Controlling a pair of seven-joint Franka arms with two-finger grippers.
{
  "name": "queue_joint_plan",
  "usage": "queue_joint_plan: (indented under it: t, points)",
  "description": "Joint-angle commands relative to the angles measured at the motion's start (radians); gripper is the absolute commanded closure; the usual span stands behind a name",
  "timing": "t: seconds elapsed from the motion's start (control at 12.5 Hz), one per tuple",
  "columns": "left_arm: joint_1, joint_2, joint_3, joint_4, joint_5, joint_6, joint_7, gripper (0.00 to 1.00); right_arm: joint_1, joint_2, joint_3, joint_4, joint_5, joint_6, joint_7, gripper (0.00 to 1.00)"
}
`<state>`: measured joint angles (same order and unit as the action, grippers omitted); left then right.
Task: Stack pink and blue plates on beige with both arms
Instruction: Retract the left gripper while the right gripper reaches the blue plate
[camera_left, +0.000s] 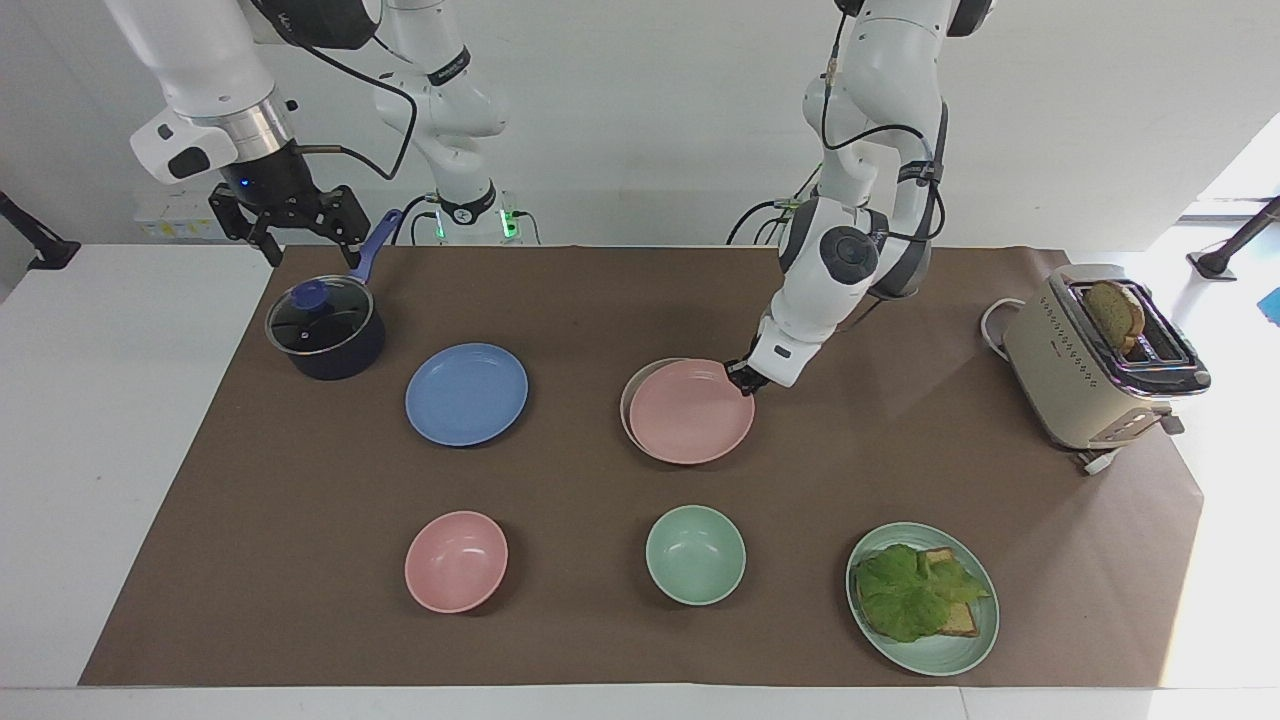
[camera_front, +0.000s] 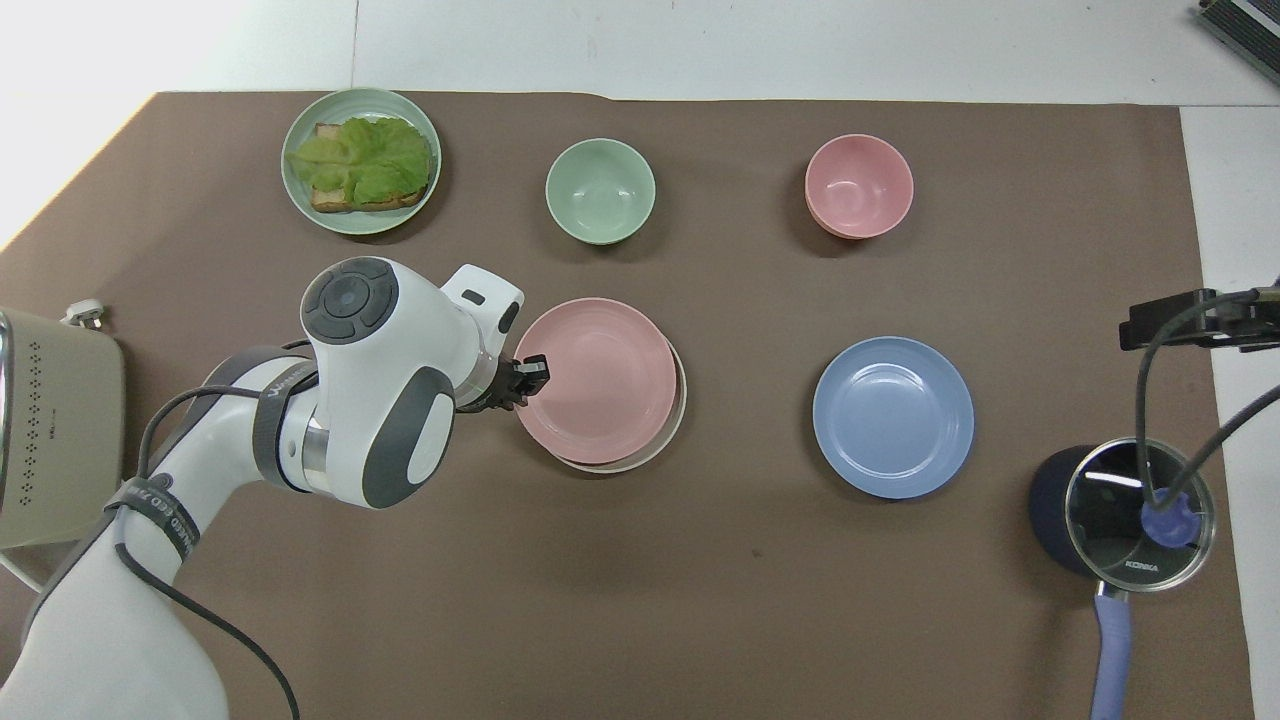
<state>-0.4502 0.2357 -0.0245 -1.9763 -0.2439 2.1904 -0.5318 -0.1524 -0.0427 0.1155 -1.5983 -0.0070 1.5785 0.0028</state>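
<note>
The pink plate (camera_left: 690, 412) (camera_front: 600, 380) lies on the beige plate (camera_left: 628, 395) (camera_front: 640, 462) at the middle of the mat, slightly off centre, so only a sliver of beige rim shows. My left gripper (camera_left: 742, 378) (camera_front: 530, 372) is opening at the pink plate's rim on the side toward the left arm's end of the table. The blue plate (camera_left: 466, 393) (camera_front: 892, 416) lies flat beside the stack, toward the right arm's end. Up in the air over the table edge by the pot, my right gripper (camera_left: 285, 232) (camera_front: 1200, 318) waits open and holds nothing.
A dark pot with a glass lid (camera_left: 325, 328) stands at the right arm's end. A pink bowl (camera_left: 456, 561), a mint bowl (camera_left: 695, 554) and a mint plate (camera_left: 975, 640) with lettuce and toast lie farther from the robots. A toaster (camera_left: 1090, 370) stands at the left arm's end.
</note>
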Motion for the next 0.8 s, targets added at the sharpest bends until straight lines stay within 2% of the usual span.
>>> queue_joint_plan:
  t: [0.0, 0.16, 0.4, 0.56, 0.72]
  points:
    - [-0.019, -0.015, 0.018, -0.004, -0.018, 0.011, 0.016, 0.00, -0.018, -0.014, 0.003, -0.038, 0.007, 0.055, -0.021, 0.00]
    - [0.001, -0.018, 0.027, 0.008, 0.009, -0.001, 0.025, 0.00, -0.018, -0.008, 0.003, -0.058, 0.005, 0.095, -0.020, 0.00]
    - [0.095, -0.045, 0.041, 0.062, 0.187, -0.072, 0.198, 0.00, -0.018, 0.009, 0.003, -0.139, 0.005, 0.213, -0.020, 0.00]
    - [0.190, -0.100, 0.041, 0.079, 0.213, -0.103, 0.353, 0.00, -0.015, 0.030, 0.003, -0.187, 0.004, 0.279, -0.020, 0.00]
    - [0.258, -0.165, 0.043, 0.115, 0.215, -0.212, 0.534, 0.00, -0.015, 0.056, 0.004, -0.254, 0.005, 0.326, -0.023, 0.00]
